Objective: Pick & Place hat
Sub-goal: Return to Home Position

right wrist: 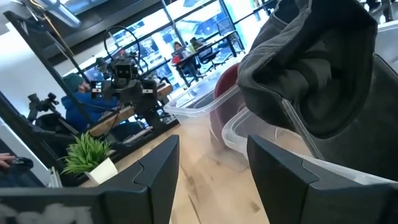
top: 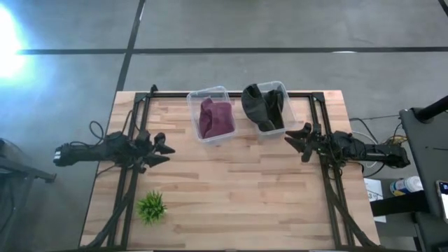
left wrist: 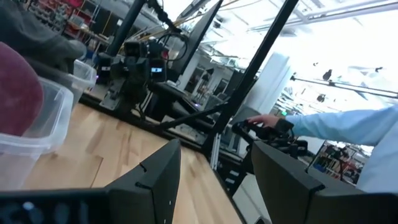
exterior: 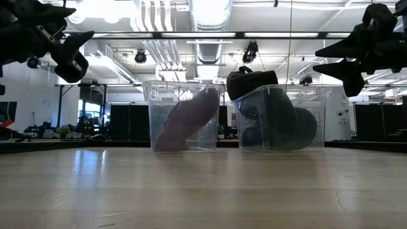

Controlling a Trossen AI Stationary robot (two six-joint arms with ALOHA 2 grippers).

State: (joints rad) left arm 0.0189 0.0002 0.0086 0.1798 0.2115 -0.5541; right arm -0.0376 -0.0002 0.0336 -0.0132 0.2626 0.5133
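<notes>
A dark grey hat [top: 264, 106] lies bunched in the right clear bin [top: 277, 88], part of it hanging over the rim [right wrist: 311, 81]. A maroon hat [top: 216, 117] fills the left clear bin [top: 198, 96] and leans against its wall [exterior: 186, 121]. My right gripper [top: 297, 141] hovers open near the table's right side, just off the right bin's near corner. My left gripper [top: 164, 148] hovers open at the left side, well away from both bins. Neither touches anything.
A small green potted plant [top: 151, 207] stands near the table's near-left corner. A black frame [top: 231, 93] runs along the table's sides and far edge. Bare wood [top: 231, 182] spans the middle. A person's sleeve and hand [left wrist: 323, 127] show beyond the table.
</notes>
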